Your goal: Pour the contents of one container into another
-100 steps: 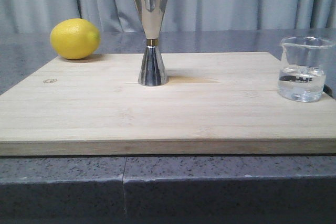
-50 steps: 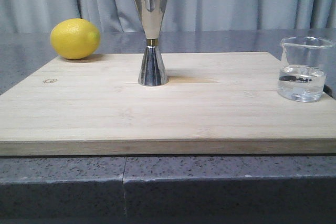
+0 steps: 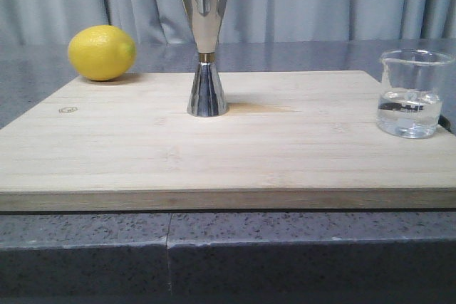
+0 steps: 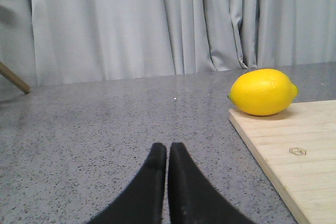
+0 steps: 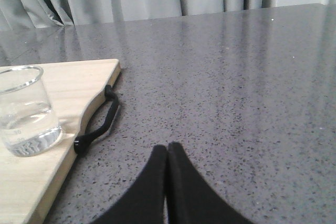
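Jigger [image 3: 204, 48] upright on board [image 3: 214, 154], centre toward 12 o'clock edge. Beaker [image 3: 411, 93] upright at board's 3 o'clock edge, part filled with clear liquid, well apart from jigger. Lemon [image 3: 102, 52] at board's 10 o'clock corner. Left end effector [image 4: 167, 156] pinched closed, empty, over bench [image 4: 105, 124] beside board. Right end effector [image 5: 167, 157] likewise closed, empty, over bench near beaker.

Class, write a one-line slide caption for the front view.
Steel jigger stands mid-board, lemon far left, water-filled beaker right.
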`<state>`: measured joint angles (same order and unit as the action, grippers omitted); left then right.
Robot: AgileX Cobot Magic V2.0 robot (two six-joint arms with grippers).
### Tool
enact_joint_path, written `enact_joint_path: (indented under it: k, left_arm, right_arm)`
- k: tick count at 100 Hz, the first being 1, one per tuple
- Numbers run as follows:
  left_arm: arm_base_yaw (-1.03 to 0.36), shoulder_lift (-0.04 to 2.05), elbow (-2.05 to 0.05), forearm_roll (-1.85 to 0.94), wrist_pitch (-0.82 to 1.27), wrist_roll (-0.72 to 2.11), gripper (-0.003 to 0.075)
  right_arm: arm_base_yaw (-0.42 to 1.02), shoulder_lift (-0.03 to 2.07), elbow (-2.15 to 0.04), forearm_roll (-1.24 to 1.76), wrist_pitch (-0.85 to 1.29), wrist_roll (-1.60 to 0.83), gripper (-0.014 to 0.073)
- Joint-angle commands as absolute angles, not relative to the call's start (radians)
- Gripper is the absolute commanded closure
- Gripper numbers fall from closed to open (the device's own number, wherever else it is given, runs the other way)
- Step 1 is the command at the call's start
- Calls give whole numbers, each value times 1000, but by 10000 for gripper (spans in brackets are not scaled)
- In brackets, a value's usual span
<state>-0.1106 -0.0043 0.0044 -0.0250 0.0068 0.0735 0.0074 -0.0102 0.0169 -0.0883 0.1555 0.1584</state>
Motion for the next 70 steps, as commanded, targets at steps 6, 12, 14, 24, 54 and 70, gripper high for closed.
enact_joint_path:
  k: [6, 12, 14, 24, 54, 70]
  left_arm:
    - [-118, -30, 42, -31, -65, 76, 739]
    - [-118, -30, 42, -31, -65, 76, 739]
    - [-118, -30, 42, -31, -67, 76, 739]
    - [-118, -30, 42, -31, -86, 76, 739]
    - [-118, -30, 42, -48, -118, 76, 739]
    - [-120, -30, 42, -255, -198, 74, 739]
  right_arm:
    - [2, -29, 44, -97, 83, 154, 659]
    - [2, -29, 44, -97, 83, 154, 659]
    - [2, -29, 44, -97, 83, 154, 659]
    - [2, -29, 44, -97, 83, 154, 659]
    - [2, -29, 44, -97, 27, 154, 659]
    - [2, -29, 44, -24, -118, 154, 659]
